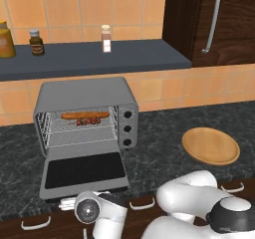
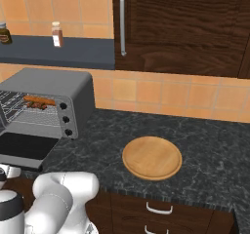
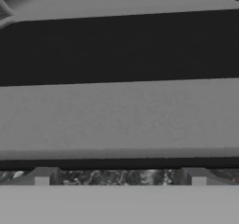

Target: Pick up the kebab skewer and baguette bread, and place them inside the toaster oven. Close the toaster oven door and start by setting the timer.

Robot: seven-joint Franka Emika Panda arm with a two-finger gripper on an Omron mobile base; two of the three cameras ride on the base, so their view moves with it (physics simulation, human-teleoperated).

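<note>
1. You have both foods loaded: the baguette (image 1: 84, 115) lies lengthwise on the rack inside the oven (image 1: 84, 114), and the skewer (image 1: 88, 121) sits just in front of it, touching or nearly so. They lie along the rack, so I judge the door will swing past them freely.
2. The door (image 1: 83, 170) is down flat on the counter (image 1: 164, 148), glass facing up, its free edge toward you. It is not yet closed.
3. Your gripper (image 3: 120, 177) is low at that front edge. In the hand view its two tips stand wide apart with nothing between them; it holds nothing. The door's grey frame and dark glass run across just beyond the tips.
4. That low, wide-open pose looks meant for getting under or against the door's lip, so you can lift it shut.
5. The plate (image 1: 210, 145) sits bare, well off to the right, clear of the door's path.
6. The three knobs (image 1: 127, 129) stay reachable beside the door; the timer comes after closing.
</note>
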